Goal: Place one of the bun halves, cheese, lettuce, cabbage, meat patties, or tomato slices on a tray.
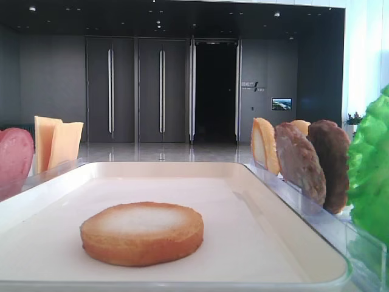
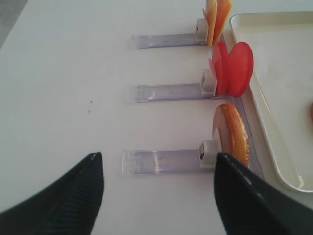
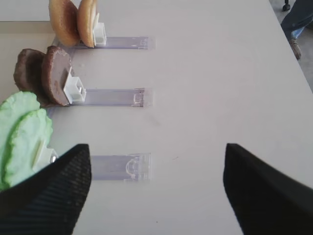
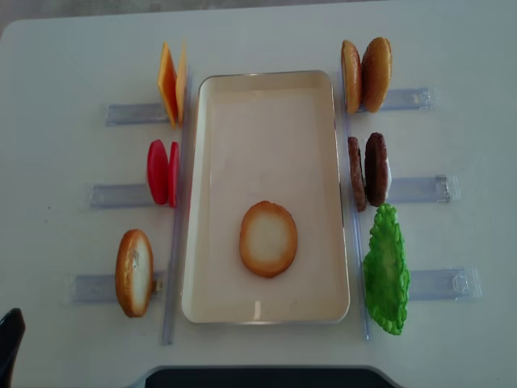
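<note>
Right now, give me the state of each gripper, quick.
Left gripper: open, holding nothing, above the clear rack with the bun half.
Right gripper: open, holding nothing, beside the lettuce.

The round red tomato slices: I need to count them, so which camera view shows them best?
The overhead exterior view: both red tomato slices stand upright, seen separately, left of the cream tray. The left wrist view shows them overlapping; the low exterior view shows one, cropped; the right wrist view, none.

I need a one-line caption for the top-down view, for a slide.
One bun half lies cut face up on the tray, with racks of ingredients standing on both sides.
</note>
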